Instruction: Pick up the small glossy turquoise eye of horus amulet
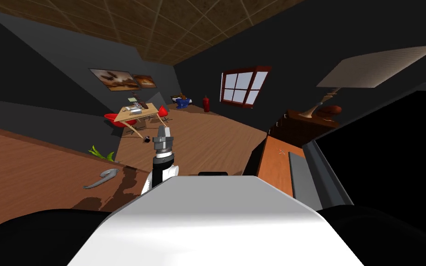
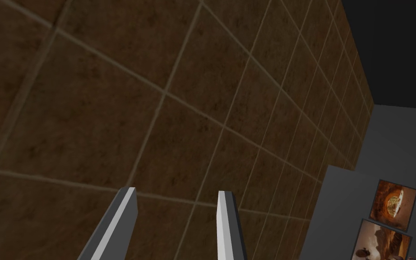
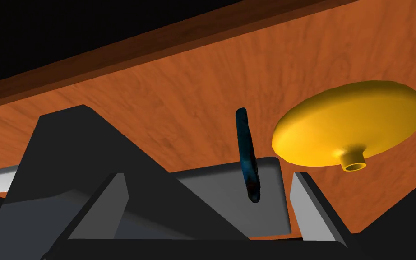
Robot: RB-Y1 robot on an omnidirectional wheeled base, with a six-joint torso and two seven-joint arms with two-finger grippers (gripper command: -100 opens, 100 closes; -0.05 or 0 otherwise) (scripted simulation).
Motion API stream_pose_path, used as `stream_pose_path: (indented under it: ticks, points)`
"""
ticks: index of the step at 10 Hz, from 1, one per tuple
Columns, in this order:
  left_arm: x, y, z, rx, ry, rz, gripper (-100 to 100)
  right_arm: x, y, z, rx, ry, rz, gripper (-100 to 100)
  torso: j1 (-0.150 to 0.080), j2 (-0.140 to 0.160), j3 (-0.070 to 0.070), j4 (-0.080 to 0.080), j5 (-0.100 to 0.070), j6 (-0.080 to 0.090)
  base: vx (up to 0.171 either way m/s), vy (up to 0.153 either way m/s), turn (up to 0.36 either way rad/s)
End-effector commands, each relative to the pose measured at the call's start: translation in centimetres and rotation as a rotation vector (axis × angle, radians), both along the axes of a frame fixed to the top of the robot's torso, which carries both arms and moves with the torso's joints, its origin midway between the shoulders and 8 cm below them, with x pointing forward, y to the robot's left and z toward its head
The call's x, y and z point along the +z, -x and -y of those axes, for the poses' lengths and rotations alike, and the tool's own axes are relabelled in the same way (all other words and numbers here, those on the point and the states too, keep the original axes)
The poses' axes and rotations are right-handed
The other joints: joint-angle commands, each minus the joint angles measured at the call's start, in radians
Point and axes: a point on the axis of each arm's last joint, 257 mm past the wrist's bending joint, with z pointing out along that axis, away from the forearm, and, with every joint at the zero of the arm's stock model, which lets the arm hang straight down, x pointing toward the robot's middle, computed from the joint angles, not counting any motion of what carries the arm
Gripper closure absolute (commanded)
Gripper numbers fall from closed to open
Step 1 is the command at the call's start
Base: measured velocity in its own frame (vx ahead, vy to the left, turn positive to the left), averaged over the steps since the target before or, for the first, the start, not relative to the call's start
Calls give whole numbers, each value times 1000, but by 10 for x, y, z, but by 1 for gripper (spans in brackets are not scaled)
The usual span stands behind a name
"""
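Spread wide, the right gripper (image 3: 209,176) holds nothing; the dark blue-turquoise amulet (image 3: 247,155) stands edge-on between its fingers, touching neither, against an orange wooden surface (image 3: 180,90), beside a yellow disc (image 3: 351,122). The left gripper (image 1: 162,133) points upward, fingers parted, empty.

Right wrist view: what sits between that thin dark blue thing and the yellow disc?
Nothing. In the right wrist view, only bare orange-brown wood shows between the dark blue amulet, seen edge-on, and the yellow disc.
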Motion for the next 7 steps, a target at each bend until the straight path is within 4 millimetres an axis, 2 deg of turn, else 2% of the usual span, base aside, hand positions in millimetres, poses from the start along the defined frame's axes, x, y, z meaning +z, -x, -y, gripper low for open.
stream_pose_path:
  ticks: [1, 3, 4, 6, 7]
  points:
    - [0, 0, 0, 0, 0, 0, 0, -1, 5, 2, -1, 1, -20, -100, 0, 0, 0, 0, 0, 0, 21, -62, 116]
    - [0, 0, 0, 0, 0, 0, 0, -3, 20, 3, 5, -6, -73, -100, 0, 0, 0, 0, 0, 0, 31, -83, 244]
    - [0, 0, 0, 0, 0, 0, 0, -3, 20, 3, 5, -6, -73, -100, -1, -1, 0, 0, 0, -1, 21, -72, 126]
    - [0, 0, 0, 0, 0, 0, 0, -13, 28, -5, 18, -30, -119, -100, 0, 1, 0, 0, 0, -1, 0, -101, 281]
    - [0, 0, 0, 0, 0, 0, 0, -24, 26, -18, 27, -54, -127, -100, -2, 1, 1, 0, -1, 0, 24, -125, 215]
